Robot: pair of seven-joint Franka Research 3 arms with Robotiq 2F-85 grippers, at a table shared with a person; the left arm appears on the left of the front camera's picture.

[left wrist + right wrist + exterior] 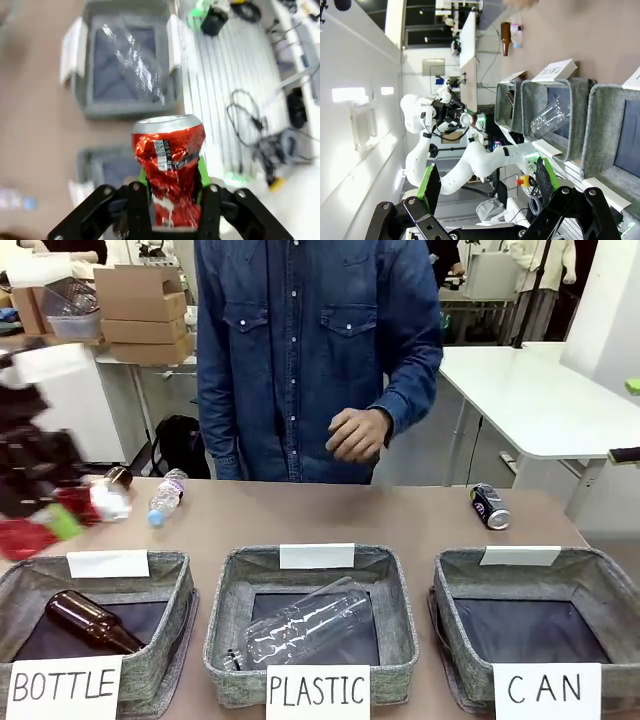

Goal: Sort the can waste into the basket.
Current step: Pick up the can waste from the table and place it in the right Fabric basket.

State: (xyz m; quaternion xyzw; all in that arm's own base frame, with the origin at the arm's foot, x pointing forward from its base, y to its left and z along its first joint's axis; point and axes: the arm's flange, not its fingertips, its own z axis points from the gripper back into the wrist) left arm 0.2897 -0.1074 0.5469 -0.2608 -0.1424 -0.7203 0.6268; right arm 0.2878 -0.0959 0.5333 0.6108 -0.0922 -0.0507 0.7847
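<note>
Brown tabletop [330,515] | white side table [530,400] | left gripper [172,176] clamps red can [167,147] | right gripper [487,177] wide, empty

The BOTTLE basket [172,625], the PLASTIC basket [224,640] and the CAN basket [452,590] are set in a row, left to right, at 6 o'clock of the table [350,515]. A can [490,506] is laid behind the CAN basket, at 2 o'clock; a bottle [165,497] at 10 o'clock.

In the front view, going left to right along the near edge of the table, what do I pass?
BOTTLE basket holding a brown glass bottle → PLASTIC basket holding a clear plastic bottle → CAN basket.
</note>
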